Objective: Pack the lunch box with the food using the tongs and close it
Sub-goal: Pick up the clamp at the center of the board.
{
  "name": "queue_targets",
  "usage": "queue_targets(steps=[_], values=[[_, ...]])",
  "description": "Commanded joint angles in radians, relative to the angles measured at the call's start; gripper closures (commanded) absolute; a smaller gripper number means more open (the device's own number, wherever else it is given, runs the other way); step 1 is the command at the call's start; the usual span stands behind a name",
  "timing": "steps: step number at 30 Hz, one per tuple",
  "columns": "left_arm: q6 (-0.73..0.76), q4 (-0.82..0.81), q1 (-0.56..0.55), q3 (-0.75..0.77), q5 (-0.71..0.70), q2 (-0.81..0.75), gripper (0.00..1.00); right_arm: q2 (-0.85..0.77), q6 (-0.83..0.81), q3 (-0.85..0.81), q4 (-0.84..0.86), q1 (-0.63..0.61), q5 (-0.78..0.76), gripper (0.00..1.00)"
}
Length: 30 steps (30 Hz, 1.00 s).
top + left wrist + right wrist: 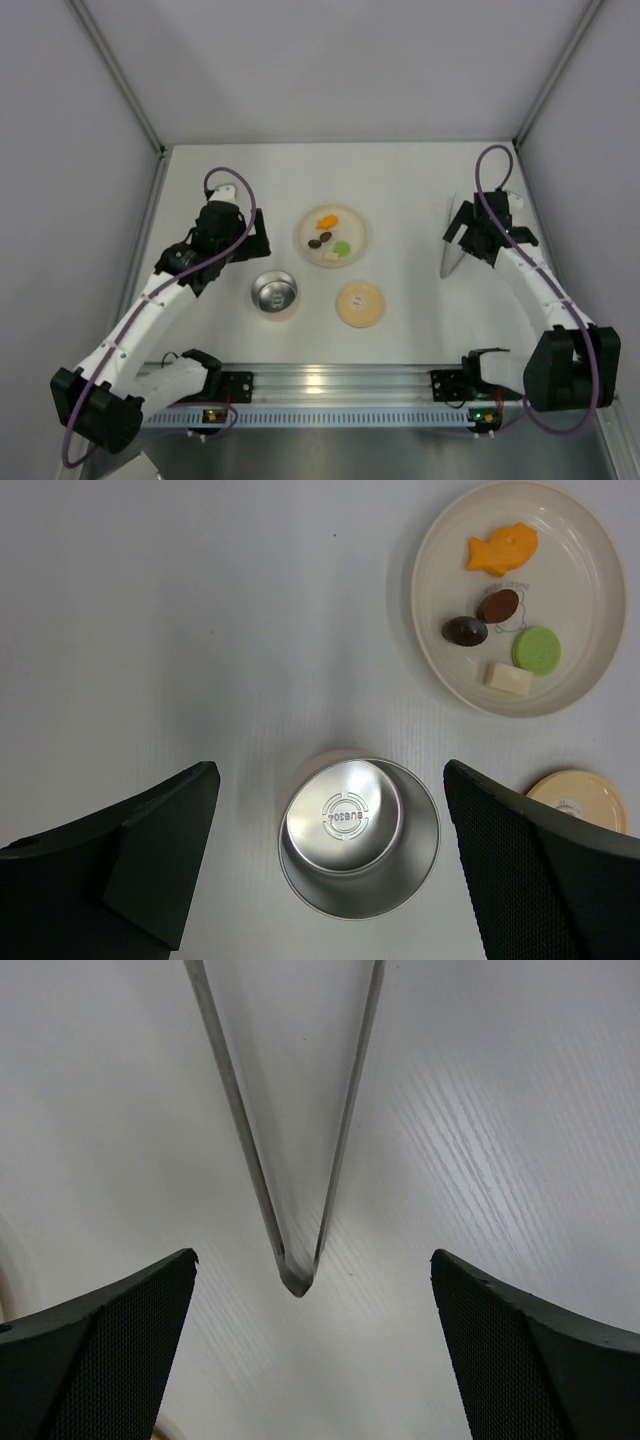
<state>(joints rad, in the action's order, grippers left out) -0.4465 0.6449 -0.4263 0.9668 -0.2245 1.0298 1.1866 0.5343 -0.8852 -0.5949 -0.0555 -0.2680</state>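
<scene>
Left side: the left end effector (226, 236) (328, 770) is hanging over the white worktop (400, 180). Its two black fingers (130, 865) are standing wide apart and gripping nothing. In the left wrist view the lunch box (274, 294) (358, 850) is sitting between them, lower down, upright and uncovered, with its shiny steel interior showing. Neither finger is touching it.

Centre: the cream plate (309, 226) (590, 570) is lying just beyond and to the right of the lunch box, apart from it. All the food is resting on the plate:
- an orange fish-shaped piece (326, 220) (503, 548) at the far side
- two dark brown pieces (497, 605) side by side in the middle
- a green disc (343, 247) (538, 648)
- a cream block (508, 678) nearest the box

The tan lid (360, 304) (580, 798) is lying flat on the worktop to the right of the lunch box, near the plate's front edge but clear of both.

Right side: the tongs (450, 255) (296, 1280) are lying flat on the worktop, well apart from the plate. The right end effector (480, 235) (312, 1255) is hovering over them with its fingers (110, 1340) spread fully apart. In the right wrist view the joined end of the narrow V is sitting midway between the fingers and the two thin arms are running away from the camera. Neither finger is touching the metal — nothing is clamped.
</scene>
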Motion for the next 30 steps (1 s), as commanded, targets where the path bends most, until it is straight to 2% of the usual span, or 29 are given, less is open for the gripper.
queue_targets(steps=[1, 7, 12, 20, 26, 30], values=[[0.002, -0.001, -0.002, 0.033, 0.004, -0.016, 0.01, 0.063, 0.003, -0.057, 0.018, 0.014, -0.043, 0.01], [0.002, -0.001, -0.002, 0.033, 0.004, -0.019, 0.01, 0.240, 0.001, -0.090, 0.060, 0.014, -0.048, 0.00], [0.003, 0.002, 0.000, 0.033, 0.005, -0.020, 0.01, 0.375, 0.001, -0.149, 0.076, 0.014, -0.050, 0.04], [0.003, 0.001, 0.000, 0.033, 0.013, -0.014, 0.01, 0.478, 0.003, -0.187, 0.099, 0.014, -0.016, 0.18], [0.003, 0.001, 0.000, 0.032, 0.014, -0.013, 0.01, 0.499, -0.010, -0.192, 0.104, 0.013, -0.017, 0.26], [0.002, 0.001, 0.000, 0.032, 0.014, -0.016, 0.01, 0.512, -0.020, -0.190, 0.102, 0.013, -0.014, 0.35]])
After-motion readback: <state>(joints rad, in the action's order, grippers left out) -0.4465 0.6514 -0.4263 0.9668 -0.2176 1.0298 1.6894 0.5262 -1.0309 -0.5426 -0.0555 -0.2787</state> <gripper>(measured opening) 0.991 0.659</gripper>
